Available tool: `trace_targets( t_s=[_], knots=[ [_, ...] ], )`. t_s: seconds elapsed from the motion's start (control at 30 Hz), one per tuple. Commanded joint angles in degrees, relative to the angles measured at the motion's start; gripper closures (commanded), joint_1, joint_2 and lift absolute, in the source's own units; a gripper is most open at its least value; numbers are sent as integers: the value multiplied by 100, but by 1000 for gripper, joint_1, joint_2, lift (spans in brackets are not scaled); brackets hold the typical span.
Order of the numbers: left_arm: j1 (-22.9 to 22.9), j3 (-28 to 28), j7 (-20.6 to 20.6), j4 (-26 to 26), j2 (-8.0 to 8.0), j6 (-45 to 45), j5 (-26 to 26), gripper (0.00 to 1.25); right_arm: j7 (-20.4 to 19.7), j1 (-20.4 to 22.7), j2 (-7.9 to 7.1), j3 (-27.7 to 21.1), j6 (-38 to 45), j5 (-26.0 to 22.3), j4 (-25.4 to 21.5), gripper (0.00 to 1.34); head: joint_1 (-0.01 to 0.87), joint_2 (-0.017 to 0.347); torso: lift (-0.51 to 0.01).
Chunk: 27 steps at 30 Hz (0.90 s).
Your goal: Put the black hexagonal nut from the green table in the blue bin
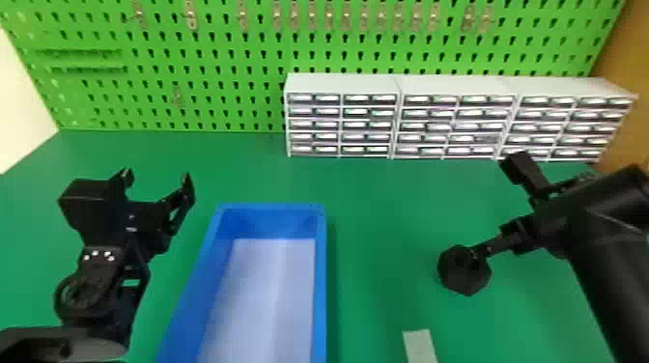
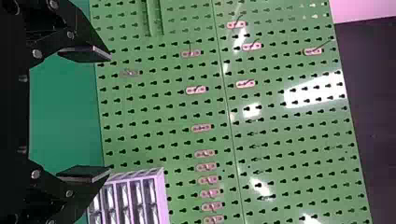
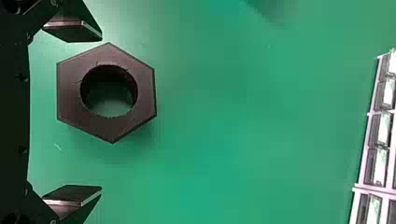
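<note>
- So the black hexagonal nut [image 3: 70, 95] isn't in the blue bin [image 1: 270, 207] yet. It's lying flat on the green table [image 1: 386, 207], right of the bin and well apart from it.
- Done so far: the right gripper [image 3: 100, 113] is at the nut, fingers spread wide, pinching nothing. The nut sits mostly between them, nearer one finger than the other.
- That puts it around the lining-up stage, I'd say — good approach, zero grip.
- Left to do: probably even up the spacing, close on the nut, lift, carry it left over the bin's side wall, let go.
- Left gripper [image 1: 157, 177] is out past the bin's left side, fingers apart, nothing held. Doesn't look needed here.
- Basically all the actual moving of the nut remains — pickup first.
</note>
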Motion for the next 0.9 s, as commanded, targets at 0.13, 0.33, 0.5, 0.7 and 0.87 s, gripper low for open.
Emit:
trace_targets(
  t_s=[0.13,0.33,0.5,0.7,0.87],
  knots=[
    [-60,-38,5,68,0,-62,26,397,-35,-46,47,39,-113,66,156,144,657,57,-95],
    [-95,-65,5,103,0,-89,61,397,-413,-37,99,-101,-254,-110,165,144,657,57,-95],
    [-104,-82,5,120,0,-97,61,397,-712,-55,179,-225,-342,-303,244,142,657,57,-95],
    [-122,-91,-4,129,0,-106,79,397,-905,-107,222,-198,-447,-479,472,142,657,57,-95],
    [-122,-91,5,147,0,-115,88,397,-967,-116,231,-145,-482,-541,586,142,657,57,-95]
  ],
)
